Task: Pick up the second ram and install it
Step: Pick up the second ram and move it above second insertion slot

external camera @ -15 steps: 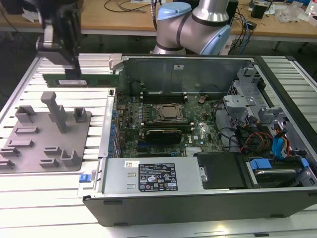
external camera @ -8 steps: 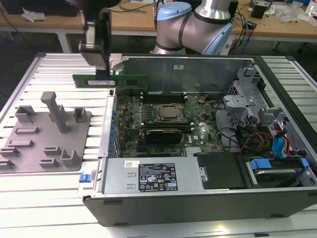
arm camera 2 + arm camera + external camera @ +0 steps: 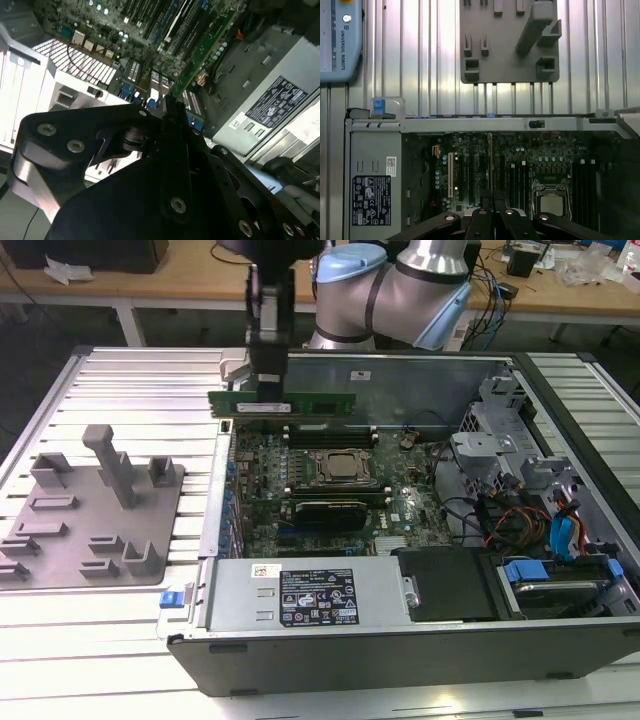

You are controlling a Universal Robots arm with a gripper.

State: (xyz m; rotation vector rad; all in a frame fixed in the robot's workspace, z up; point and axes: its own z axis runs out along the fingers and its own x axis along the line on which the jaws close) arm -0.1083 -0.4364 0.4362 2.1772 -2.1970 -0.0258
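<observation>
I've got the tool (image 3: 268,392) clamped on the second ram (image 3: 325,403), hovering above the motherboard (image 3: 405,495). It's picked up but not seated yet.

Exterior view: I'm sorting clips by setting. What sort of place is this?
Probably a robotics lab bench for PC assembly: an open computer case on a ribbed metal table, the pincer holding a ram, cable-strewn desks behind.
</observation>
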